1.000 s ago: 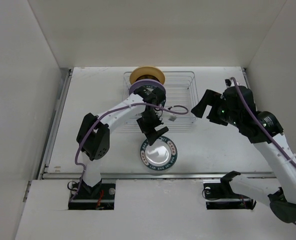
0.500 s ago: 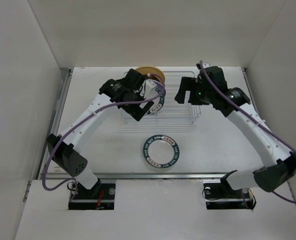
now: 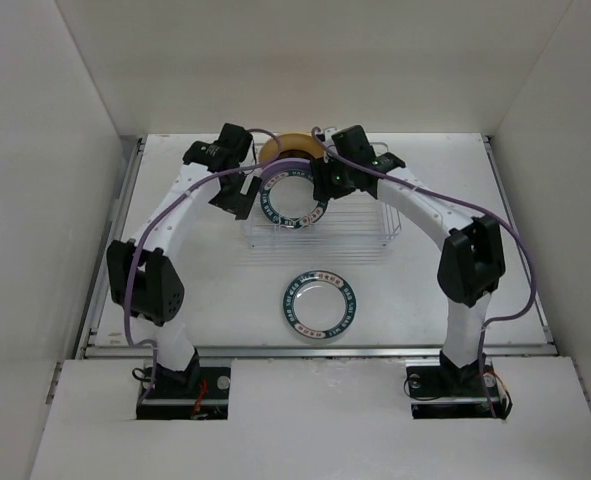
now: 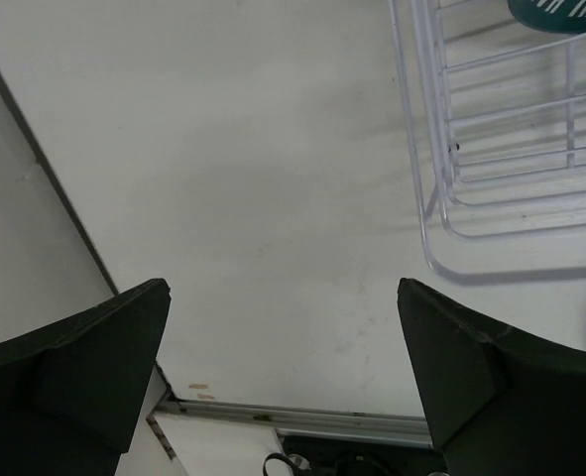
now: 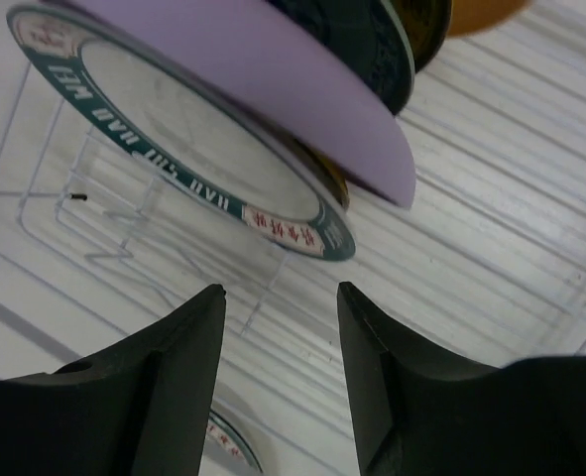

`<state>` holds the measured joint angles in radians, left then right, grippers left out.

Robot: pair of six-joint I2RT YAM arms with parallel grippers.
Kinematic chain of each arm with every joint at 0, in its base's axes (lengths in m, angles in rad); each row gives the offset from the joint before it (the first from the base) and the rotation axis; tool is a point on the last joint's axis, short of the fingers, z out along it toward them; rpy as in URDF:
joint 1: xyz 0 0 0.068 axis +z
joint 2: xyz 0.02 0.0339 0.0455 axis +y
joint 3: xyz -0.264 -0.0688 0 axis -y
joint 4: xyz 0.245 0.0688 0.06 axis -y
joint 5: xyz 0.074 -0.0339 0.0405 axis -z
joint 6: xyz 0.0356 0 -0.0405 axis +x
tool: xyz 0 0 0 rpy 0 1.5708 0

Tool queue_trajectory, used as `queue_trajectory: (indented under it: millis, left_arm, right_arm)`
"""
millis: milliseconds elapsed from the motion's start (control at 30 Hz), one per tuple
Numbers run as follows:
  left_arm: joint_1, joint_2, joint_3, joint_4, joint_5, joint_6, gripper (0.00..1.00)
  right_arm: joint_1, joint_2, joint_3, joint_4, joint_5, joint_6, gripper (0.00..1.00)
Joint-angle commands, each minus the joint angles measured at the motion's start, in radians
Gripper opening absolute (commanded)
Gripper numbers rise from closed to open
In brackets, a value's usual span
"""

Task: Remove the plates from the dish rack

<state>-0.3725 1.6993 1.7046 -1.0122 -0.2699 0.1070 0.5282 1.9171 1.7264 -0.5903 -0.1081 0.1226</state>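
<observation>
Teal-rimmed, one plate (image 3: 318, 304) lay on the tabletop (image 3: 225, 300); several plates (image 3: 293, 195) waited in the dish rack (image 3: 360, 215); left pincer (image 4: 283, 367) and right pincer (image 5: 281, 337) gaped empty

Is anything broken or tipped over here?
Nothing looks broken or spilled. One teal-rimmed plate lies flat on the table in front of the dish rack; the other plates stand leaning in it.

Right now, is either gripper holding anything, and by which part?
Nothing is held. The left gripper is open beside the dish rack; the right gripper is open near the edge of the teal-rimmed plate.
</observation>
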Motion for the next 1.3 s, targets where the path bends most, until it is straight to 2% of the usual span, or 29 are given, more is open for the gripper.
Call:
queue_trajectory:
  millis: [0, 200, 333, 367, 433, 500, 667, 733, 767, 800, 833, 933, 1067, 1267]
  left_arm:
    - [0.012, 0.065, 0.036, -0.011, 0.012, -0.032, 1.0]
    - [0.055, 0.138, 0.056, -0.011, 0.073, -0.032, 0.98]
    - [0.055, 0.192, 0.056, -0.002, 0.124, -0.032, 0.81]
    - [0.055, 0.201, 0.065, -0.002, 0.155, -0.032, 0.68]
    - [0.055, 0.223, 0.078, -0.002, 0.185, -0.032, 0.56]
    - [0.064, 0.252, 0.095, -0.029, 0.234, -0.032, 0.52]
    - [0.064, 0.252, 0.109, -0.029, 0.314, -0.052, 0.49]
    - [0.064, 0.261, 0.109, -0.029, 0.325, -0.052, 0.42]
    - [0.064, 0.27, 0.109, -0.029, 0.325, -0.052, 0.37]
    - [0.064, 0.27, 0.118, -0.04, 0.325, -0.052, 0.28]
    - [0.073, 0.281, 0.118, -0.052, 0.325, -0.052, 0.23]
    - [0.073, 0.302, 0.138, -0.066, 0.351, -0.061, 0.1]
    - [0.073, 0.303, 0.15, -0.089, 0.374, -0.079, 0.0]
    - [0.082, 0.303, 0.17, -0.117, 0.383, -0.089, 0.0]
  right_arm:
    - [0.009, 0.026, 0.11, 0.13, -0.005, -0.066, 0.55]
    - [0.009, 0.131, 0.17, 0.13, 0.007, -0.086, 0.5]
    - [0.009, 0.14, 0.17, 0.15, 0.019, -0.095, 0.47]
    - [0.009, 0.14, 0.17, 0.15, 0.019, -0.109, 0.43]
    - [0.009, 0.151, 0.179, 0.15, 0.047, -0.123, 0.43]
    - [0.009, 0.16, 0.179, 0.15, 0.071, -0.147, 0.43]
    - [0.009, 0.16, 0.167, 0.161, 0.134, -0.169, 0.43]
    - [0.009, 0.16, 0.167, 0.161, 0.134, -0.178, 0.42]
    - [0.009, 0.16, 0.167, 0.17, 0.119, -0.178, 0.37]
    - [0.009, 0.16, 0.167, 0.17, 0.107, -0.178, 0.32]
    - [0.018, 0.16, 0.167, 0.17, 0.107, -0.178, 0.19]
    - [0.018, 0.145, 0.157, 0.17, 0.107, -0.199, 0.03]
    - [0.038, 0.096, 0.131, 0.17, 0.169, -0.233, 0.0]
    - [0.05, -0.001, 0.105, 0.21, 0.229, -0.258, 0.0]
